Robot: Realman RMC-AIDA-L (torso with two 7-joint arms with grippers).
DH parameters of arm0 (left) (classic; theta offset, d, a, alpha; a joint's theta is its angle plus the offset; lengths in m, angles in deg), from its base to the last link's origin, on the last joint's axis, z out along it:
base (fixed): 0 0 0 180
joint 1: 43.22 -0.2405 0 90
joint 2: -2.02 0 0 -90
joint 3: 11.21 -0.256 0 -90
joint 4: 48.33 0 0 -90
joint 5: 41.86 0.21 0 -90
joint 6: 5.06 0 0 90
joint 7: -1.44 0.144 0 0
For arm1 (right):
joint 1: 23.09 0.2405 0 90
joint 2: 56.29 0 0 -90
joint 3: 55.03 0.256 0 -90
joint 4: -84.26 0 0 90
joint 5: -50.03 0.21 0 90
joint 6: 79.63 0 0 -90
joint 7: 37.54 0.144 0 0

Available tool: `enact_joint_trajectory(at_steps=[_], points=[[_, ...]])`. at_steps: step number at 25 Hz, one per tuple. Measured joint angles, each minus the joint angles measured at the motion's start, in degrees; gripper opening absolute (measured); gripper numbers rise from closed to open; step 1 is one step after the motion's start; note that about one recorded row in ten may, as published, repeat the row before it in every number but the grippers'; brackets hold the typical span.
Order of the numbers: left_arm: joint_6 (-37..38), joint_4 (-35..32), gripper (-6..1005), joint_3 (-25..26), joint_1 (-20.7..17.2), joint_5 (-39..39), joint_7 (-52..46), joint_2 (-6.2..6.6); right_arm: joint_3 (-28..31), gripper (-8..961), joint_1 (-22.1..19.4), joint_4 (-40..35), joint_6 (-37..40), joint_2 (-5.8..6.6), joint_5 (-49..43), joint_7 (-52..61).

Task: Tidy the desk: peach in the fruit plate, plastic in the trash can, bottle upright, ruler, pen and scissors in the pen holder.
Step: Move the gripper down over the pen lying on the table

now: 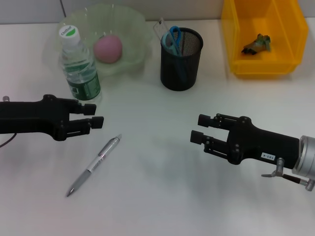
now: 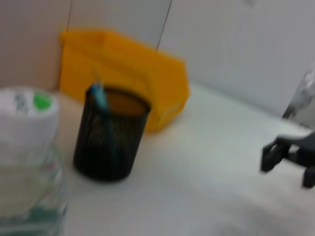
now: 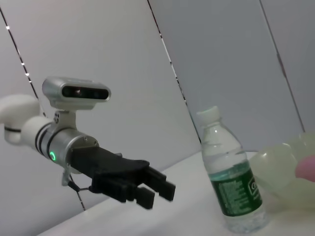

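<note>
Translucent pale green fruit plate (image 1: 133, 29), scalloped rim, at the bench's far left corner; contains one pink peach (image 1: 108, 48), round and matte.

Black wire-mesh pen holder (image 1: 181, 59), cylindrical, at the middle of the far edge; contains scissors (image 1: 173, 38) with light blue handles uppermost and a clear flat ruler (image 1: 161, 28) leaning against the rim on the plate's side.

Bright yellow trash can (image 1: 290, 29), rectangular hard plastic with tall sides, at the far right corner; contains one small crumpled greenish-brown scrap (image 1: 257, 44), material not identifiable.

Clear plastic bottle (image 1: 78, 66), ribbed, upright, just in front of the plate's left side; white cap with a green dot, dark green label with white print too small to read.

Silver-grey pen (image 1: 93, 166), slim, lying loose and diagonal on the white bench (image 1: 157, 196) toward the near left, tip pointing to the near edge.

Left pincer (image 1: 94, 116), black, over the left side just in front of the bottle and above the pen; fingers apart, empty.

Right pincer (image 1: 198, 129), black, over the right half of the bench, apart, empty; a small white sticker on its body, unreadable.
</note>
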Motion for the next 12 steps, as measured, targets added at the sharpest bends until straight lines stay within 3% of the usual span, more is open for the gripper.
enact_joint_trajectory(at_steps=[7, 12], points=[[-0.21, -8.29, 425, -0.26, 2.61, 13.69, -13.93, -2.19, 0.73, 530, -2.45, -1.53, -0.08, 0.18, 0.4, -0.45], [0.29, -11.23, 424, -0.92, 8.09, 27.65, -26.26, -4.59, 1.54, 530, -3.53, -2.26, -0.4, 0.22, 0.5, -1.68]])
